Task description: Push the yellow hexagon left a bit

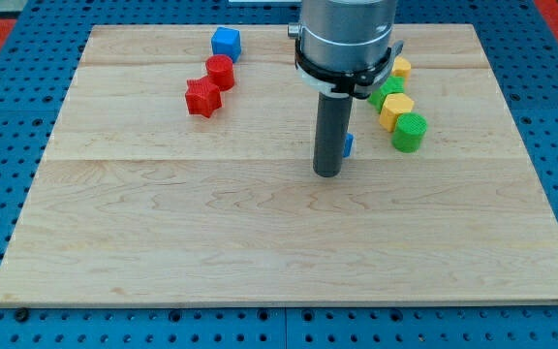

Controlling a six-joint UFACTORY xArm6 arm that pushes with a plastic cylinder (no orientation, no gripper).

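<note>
My tip sits on the wooden board near its middle, no fingers on this rig, just a bare rod, nothing gripped. The yellow hexagon is to the view's right of my tip and a little toward the top, in a tight cluster: green cylinder touching it below-right, a green block above it, another yellow block further up. To nudge it left I judge the tip needs to go round to the hexagon's right face and push leftward briefly, but the green cylinder crowds that side, so contact there risks dragging it along. A blue block is mostly hidden behind my rod, shape unclear. The arm housing covers part of the cluster. Well apart at upper left: blue cube, red cylinder, red star.
</note>
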